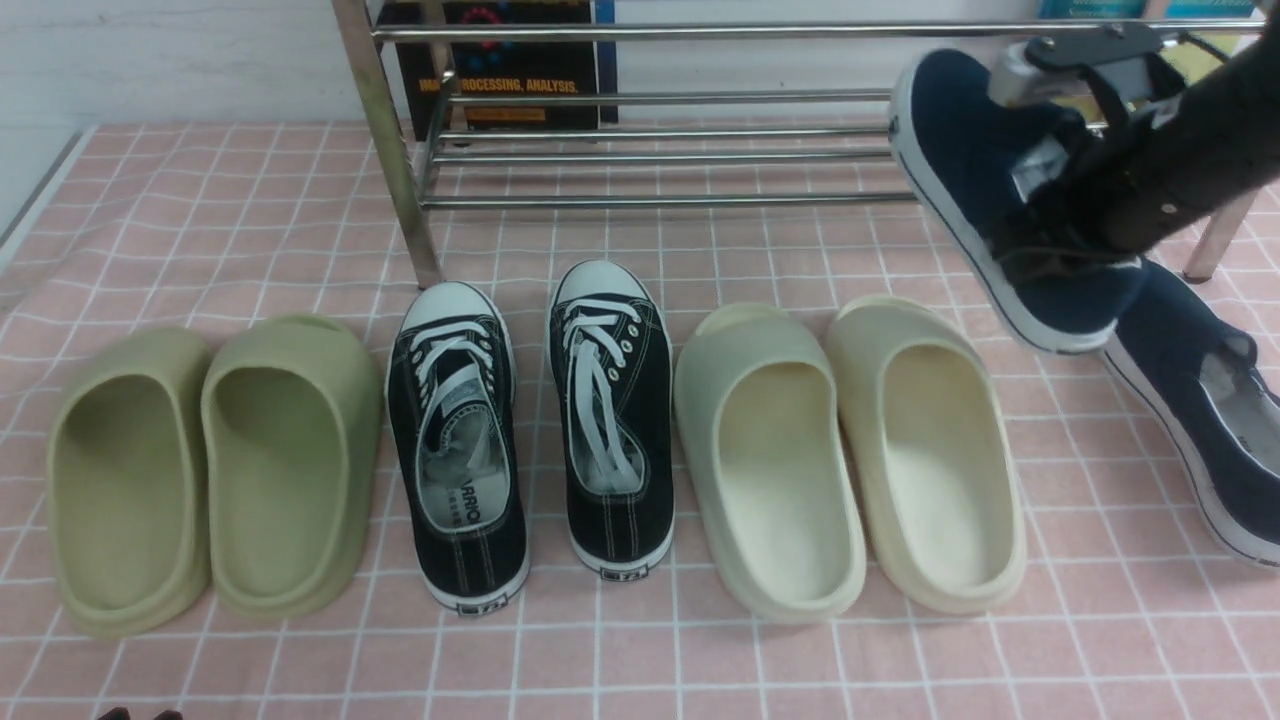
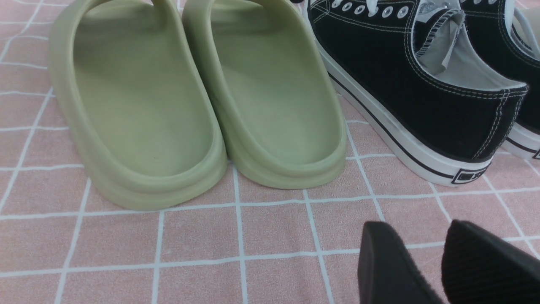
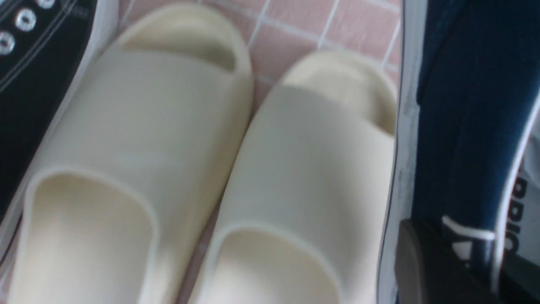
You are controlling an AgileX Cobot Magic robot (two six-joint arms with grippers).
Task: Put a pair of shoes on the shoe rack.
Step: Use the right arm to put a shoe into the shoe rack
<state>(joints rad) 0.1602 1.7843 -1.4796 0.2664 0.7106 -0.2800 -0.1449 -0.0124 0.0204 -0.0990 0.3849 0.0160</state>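
Right claw (image 1: 1045, 225) is clamped on the collar of one navy shoe (image 1: 960, 170), which is held clear of the cloth (image 1: 200, 220), tilted, toe raised toward the right end of the rack (image 1: 660, 200).

Its mate (image 1: 1200, 420) is left on the cloth just below, at the right edge; nothing is yet set on the rack. Left claw (image 2: 417, 236) is seen parted and empty near the green slides (image 2: 202, 105). Only a thin edge of soft canvas is pinched, so the shoe could be swung or slipped loose in transit. The raised toe could be caught on a rack tube, and the mate or the cream slides (image 1: 850, 450) could be struck if it is dropped.
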